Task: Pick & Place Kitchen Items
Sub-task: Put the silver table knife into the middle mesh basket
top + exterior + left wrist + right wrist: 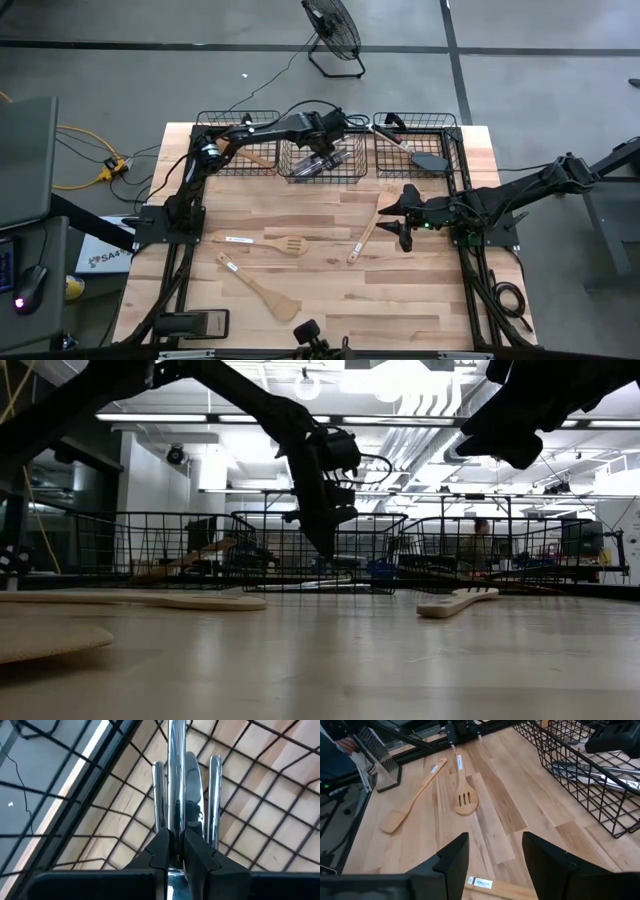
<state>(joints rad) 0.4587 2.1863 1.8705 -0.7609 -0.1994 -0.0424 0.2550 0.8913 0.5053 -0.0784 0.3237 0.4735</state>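
Fingers of the left gripper (pixel 176 851) are pinched on the handle of a silver metal utensil (pixel 176 780), held over the middle wire basket (pixel 321 172) at the far edge of the tabletop (pixel 330 300); more silver pieces (pixel 325 160) lie inside that basket, and which kind of utensil is held cannot be told. The right gripper (pixel 492 855) hovers above the tabletop's right-centre with its fingers spread and nothing between them, a short wooden spoon (pixel 363 236) lying just beside and below it. A slotted wooden spatula (pixel 262 243) lies left of centre, and a longer wooden spatula (pixel 258 288) lies nearer the front edge, the two apart from each other. The left basket (pixel 240 130) holds another wooden utensil (pixel 257 158). The right basket (pixel 420 135) holds a dark grey turner (pixel 430 160) with a light shaft and a black handle, its head resting toward the basket's near right corner.
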